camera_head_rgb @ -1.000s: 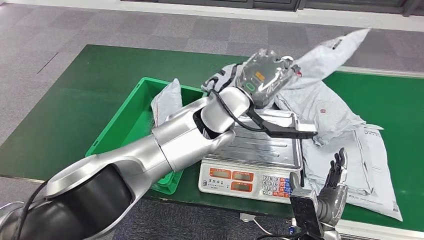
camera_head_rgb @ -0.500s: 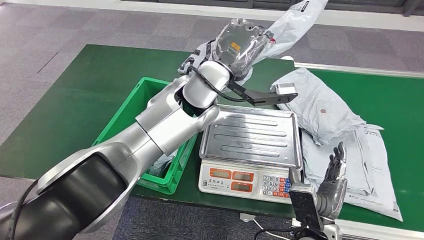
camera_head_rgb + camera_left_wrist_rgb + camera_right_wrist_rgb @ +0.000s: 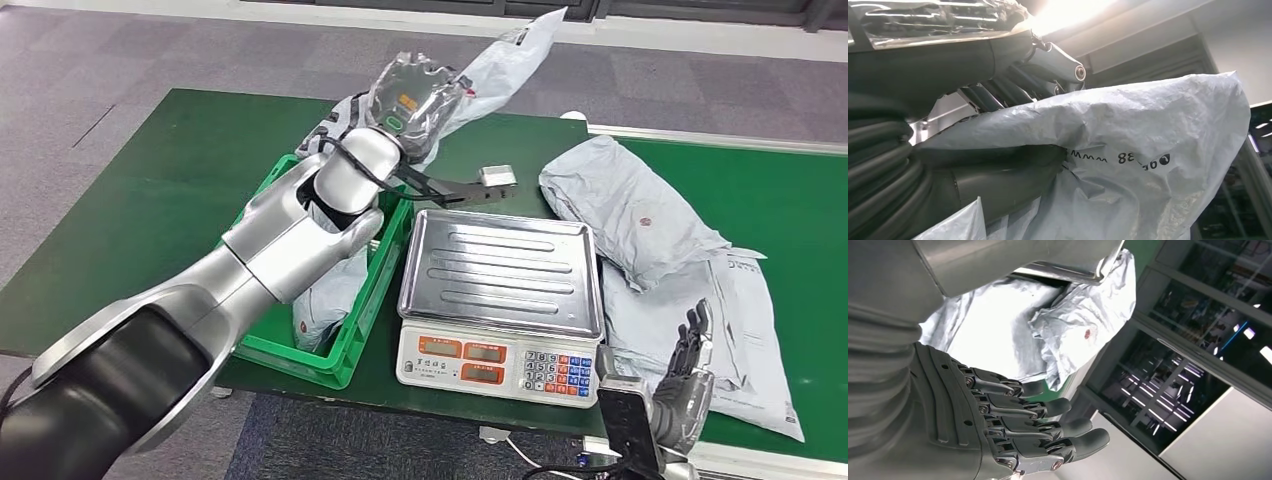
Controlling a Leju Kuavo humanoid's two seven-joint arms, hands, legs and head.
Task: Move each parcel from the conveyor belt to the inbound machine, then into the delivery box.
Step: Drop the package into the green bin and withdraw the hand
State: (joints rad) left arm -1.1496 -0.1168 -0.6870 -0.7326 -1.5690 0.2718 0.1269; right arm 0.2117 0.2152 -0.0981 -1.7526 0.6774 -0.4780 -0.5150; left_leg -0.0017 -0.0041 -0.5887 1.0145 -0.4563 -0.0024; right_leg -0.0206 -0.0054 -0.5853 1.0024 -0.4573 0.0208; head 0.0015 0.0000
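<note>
My left hand [image 3: 418, 92], wrapped in clear plastic, grips a grey parcel [image 3: 497, 60] and holds it up over the far end of the green delivery box [image 3: 262, 215]. The same parcel [image 3: 1128, 165] is pinched between the thumb and the dark fingers [image 3: 998, 95] in the left wrist view. Another grey parcel [image 3: 325, 295] lies inside the box. The inbound machine, a scale with a bare steel pan [image 3: 502, 270], stands beside the box. More grey parcels [image 3: 635, 210] lie on the green belt [image 3: 790, 200] to the right. My right hand [image 3: 685, 385] hovers open, fingers up, near the belt's front edge.
A flat white mailer [image 3: 735, 330] lies on the belt by my right hand. The scale's keypad and displays [image 3: 490, 362] face me. The green table [image 3: 170, 170] stretches left of the box, with carpeted floor [image 3: 200, 50] beyond it.
My left arm has swung left, carrying the parcel from above the scale's far right corner to above the box. My right hand has shifted slightly to the right.
</note>
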